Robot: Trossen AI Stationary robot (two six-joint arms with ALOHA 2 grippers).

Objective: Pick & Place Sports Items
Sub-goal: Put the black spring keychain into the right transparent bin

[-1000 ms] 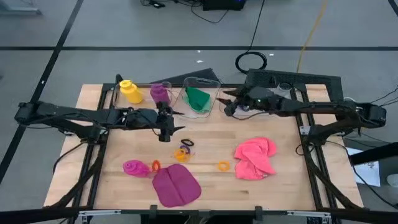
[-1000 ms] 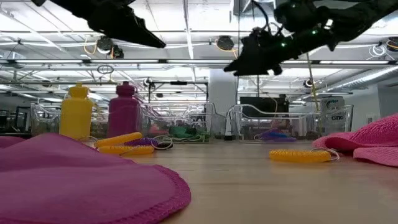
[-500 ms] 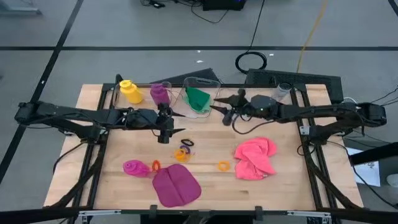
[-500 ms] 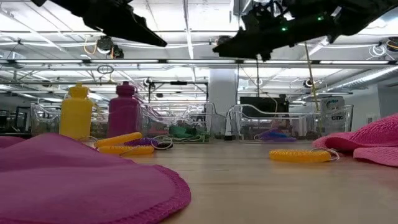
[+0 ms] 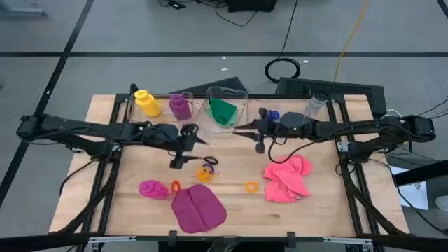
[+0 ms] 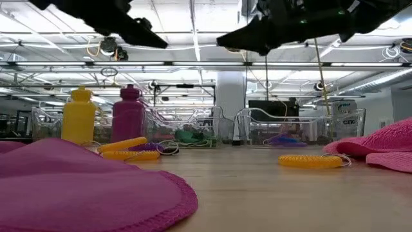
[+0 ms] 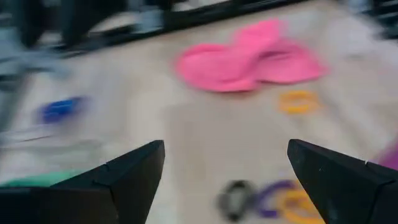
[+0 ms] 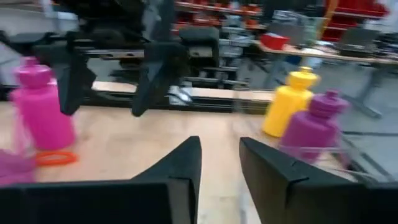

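I see three clear bins along the table's 12 o'clock edge. The middle bin (image 5: 227, 94) holds the green cloth (image 5: 224, 112). The bin at 1 o'clock (image 5: 316, 103) has a blue ring (image 5: 272, 115) by its near side; I cannot tell if the ring is inside. The purple bottle (image 5: 180, 106) stands in the bin at 11 o'clock (image 5: 183, 98), and the yellow bottle (image 5: 145, 102) stands just beside it. My left gripper (image 5: 187, 145) hangs over the middle of the table with its fingers wide, holding nothing. My right gripper (image 5: 246, 132) hangs near the green cloth's bin, fingers narrow, holding nothing. The pink cloth (image 5: 287, 177) lies at 4 o'clock, the magenta cloth (image 5: 198, 208) at 6 o'clock, with the magenta bottle (image 5: 150, 188) lying beside it.
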